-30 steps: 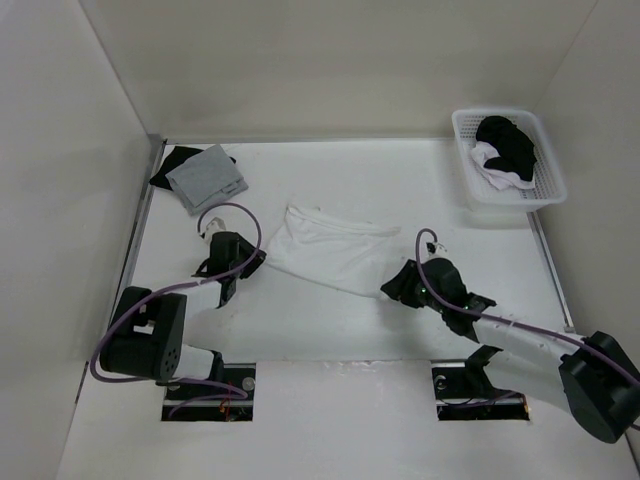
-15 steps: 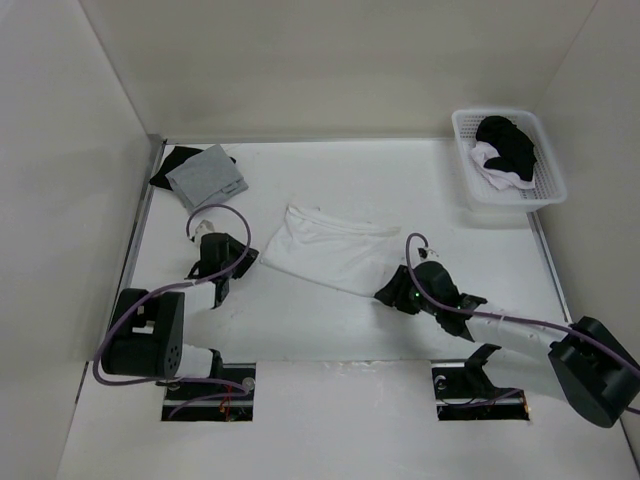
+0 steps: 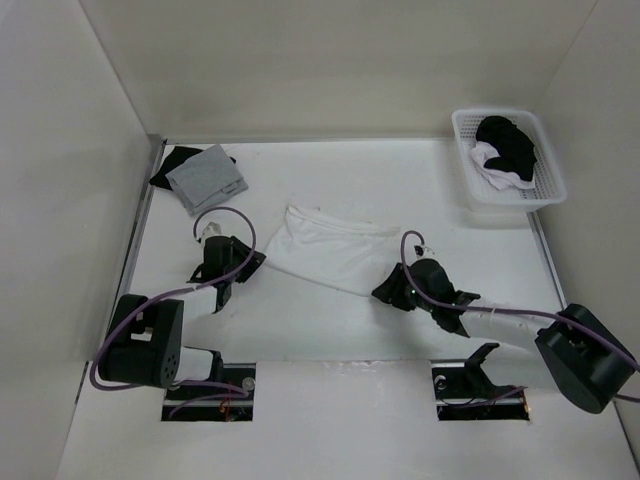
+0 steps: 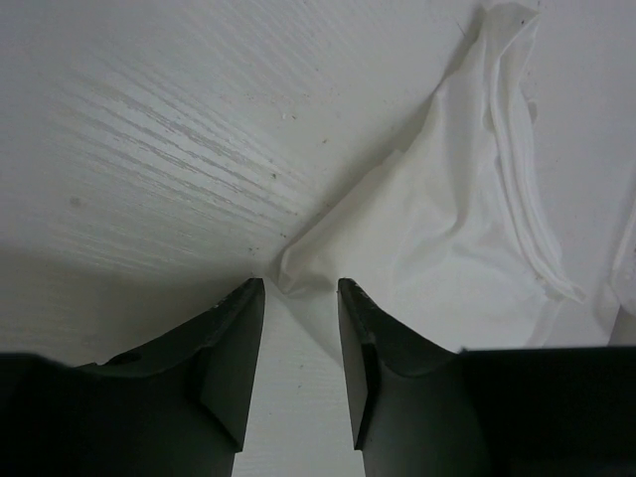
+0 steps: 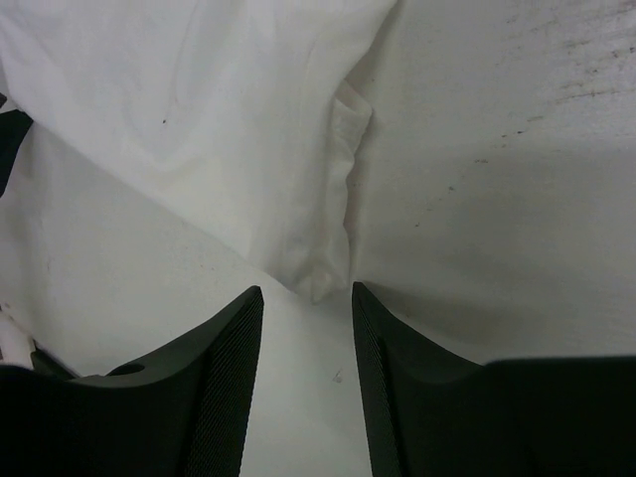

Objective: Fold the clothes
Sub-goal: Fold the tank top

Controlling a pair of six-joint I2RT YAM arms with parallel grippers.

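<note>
Garment position: we find the white garment [image 3: 330, 248] spread flat on the table [image 3: 400, 180], lying between the two arms.
Long axis: its near edge runs straight from one gripper to the other, so the cloth's length spans the gap between them.
Left gripper [image 4: 301, 290]: the jaws stand apart with nothing in them. One pointed corner [image 4: 286, 281] of the garment lies right at their mouth, and the rest fans out ahead and to this gripper's right.
Right gripper [image 5: 306, 293]: the jaws are apart and empty too. The opposite corner [image 5: 323, 285] sits just ahead of the tips, and the cloth opens out ahead and to this gripper's left.
Nearer arm: neither. Each arm is closest to its own corner, and both are about equally close.
Contact: we cannot tell whether either fingertip touches the fabric; both corners look just short of the pads.
Our reading: we judge this to be the approach to a two-corner pinch. The move depends on each gripper easing a little further forward so that its corner slides in between the pads before closing.
Risk: the fabric is thin and lies flat, so a tip could push the corner away instead of catching it.
</note>
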